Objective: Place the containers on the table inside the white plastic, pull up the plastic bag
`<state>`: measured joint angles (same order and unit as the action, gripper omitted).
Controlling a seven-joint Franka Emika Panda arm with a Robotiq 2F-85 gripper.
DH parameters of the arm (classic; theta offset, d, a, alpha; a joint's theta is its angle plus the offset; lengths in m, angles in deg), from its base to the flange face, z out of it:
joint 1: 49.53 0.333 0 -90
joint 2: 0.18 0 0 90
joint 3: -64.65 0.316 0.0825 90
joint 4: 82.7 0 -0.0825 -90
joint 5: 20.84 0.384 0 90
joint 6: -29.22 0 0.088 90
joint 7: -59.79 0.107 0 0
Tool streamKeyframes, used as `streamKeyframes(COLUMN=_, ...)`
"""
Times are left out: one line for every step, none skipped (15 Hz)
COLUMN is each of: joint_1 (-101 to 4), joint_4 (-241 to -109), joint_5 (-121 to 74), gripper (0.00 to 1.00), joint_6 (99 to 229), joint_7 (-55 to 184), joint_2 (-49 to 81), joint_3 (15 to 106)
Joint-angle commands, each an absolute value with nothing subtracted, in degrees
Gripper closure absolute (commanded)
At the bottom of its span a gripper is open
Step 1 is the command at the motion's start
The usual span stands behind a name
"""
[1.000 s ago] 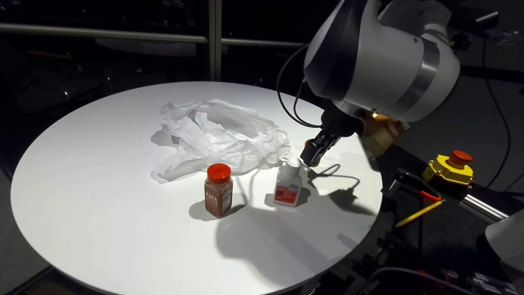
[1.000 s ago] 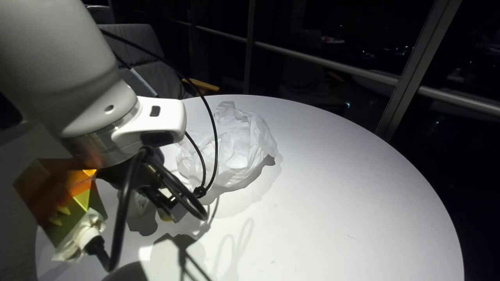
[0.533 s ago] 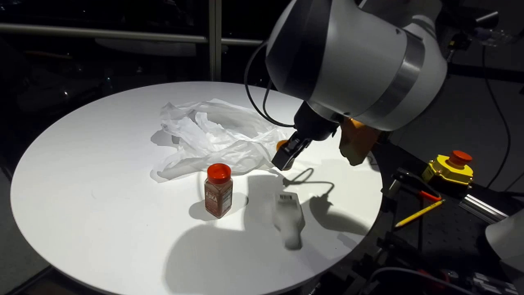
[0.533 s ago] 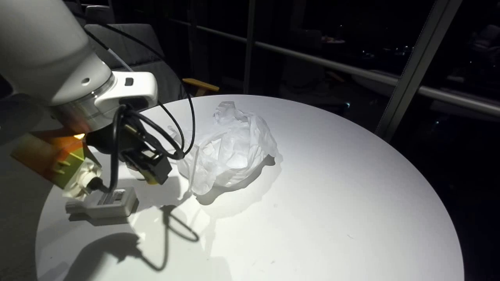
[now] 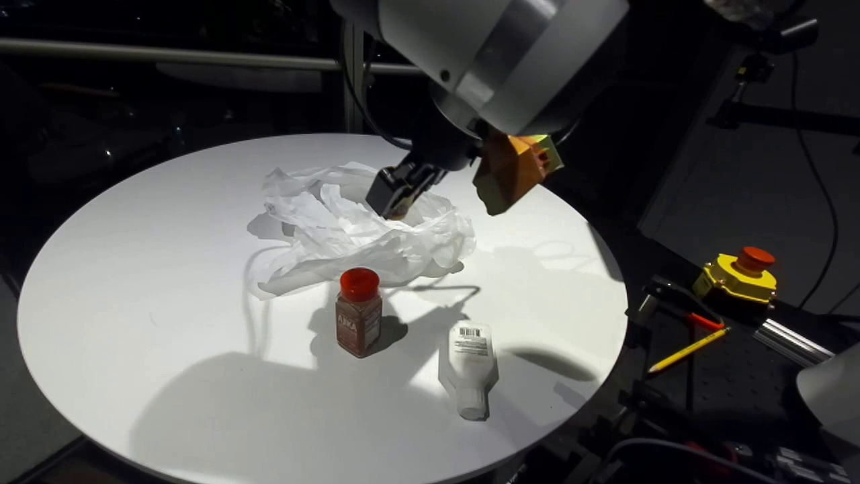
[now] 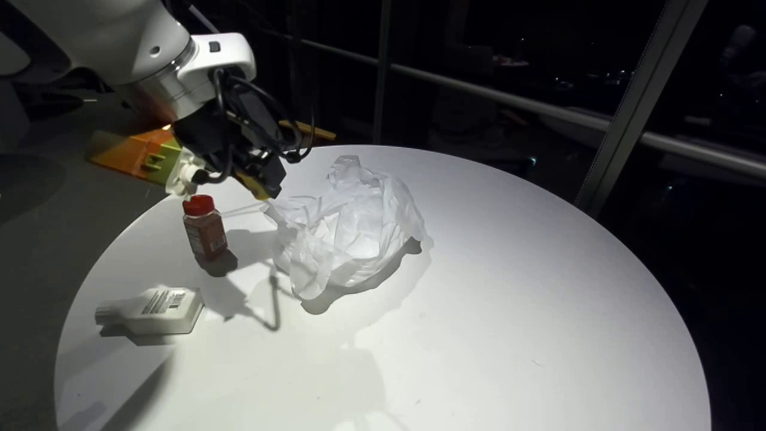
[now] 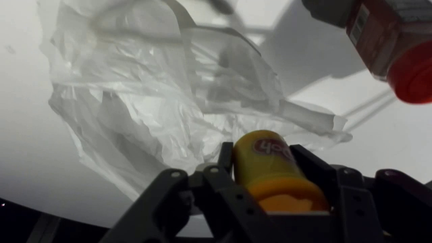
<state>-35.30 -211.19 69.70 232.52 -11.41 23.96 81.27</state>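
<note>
Presumably loading step. Your gripper: jaws snug on yellow tub, aloft near white bag. Next, likely: centre above bag, lower inside, release. Outstanding: red-capped jar, upright; white bottle, lying.

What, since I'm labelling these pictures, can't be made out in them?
White bottle: underside hidden against the table, both exterior views; fine print too small to read.
White plastic bag: some of its inside hidden by folds, both exterior views; part behind the gripper and yellow tub, wrist view.
Red-capped jar: cut off by the right edge, wrist view.
</note>
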Motion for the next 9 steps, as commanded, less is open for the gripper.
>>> streamKeyframes(joint_1=-35.6, joint_4=-199.0, joint_5=74.6, gripper=0.78, joint_6=236.8, joint_7=-19.2, joint_2=29.0, joint_3=80.7)
streamKeyframes(joint_1=-36.1, joint_4=-196.0, joint_5=76.3, gripper=0.78, joint_6=237.5, joint_7=-21.9, joint_2=30.7, joint_3=80.9)
streamKeyframes(joint_1=-36.8, joint_4=-192.8, joint_5=78.2, gripper=0.78, joint_6=238.2, joint_7=-24.8, joint_2=32.5, joint_3=81.2)
streamKeyframes(joint_1=-37.7, joint_4=-189.7, joint_5=80.4, gripper=0.78, joint_6=239.1, joint_7=-28.1, joint_2=34.4, joint_3=81.7)
streamKeyframes(joint_1=-38.9, joint_4=-186.5, joint_5=82.7, gripper=0.78, joint_6=240.3, joint_7=-31.7, joint_2=36.5, joint_3=82.4)
streamKeyframes(joint_1=-39.9, joint_4=-183.5, joint_5=84.2, gripper=0.78, joint_6=241.6, joint_7=-34.3, joint_2=38.5, joint_3=82.9)
streamKeyframes(joint_1=-40.7, joint_4=-180.6, joint_5=85.2, gripper=0.78, joint_6=243.3, joint_7=-36.8, joint_2=40.4, joint_3=83.2)
streamKeyframes(joint_1=-41.3, joint_4=-177.7, joint_5=85.6, gripper=0.78, joint_6=245.0, joint_7=-38.6, joint_2=42.3, joint_3=83.3)
streamKeyframes(joint_1=-42.3, joint_4=-174.8, joint_5=86.8, gripper=0.78, joint_6=247.0, joint_7=-41.6, joint_2=44.0, joint_3=84.0)
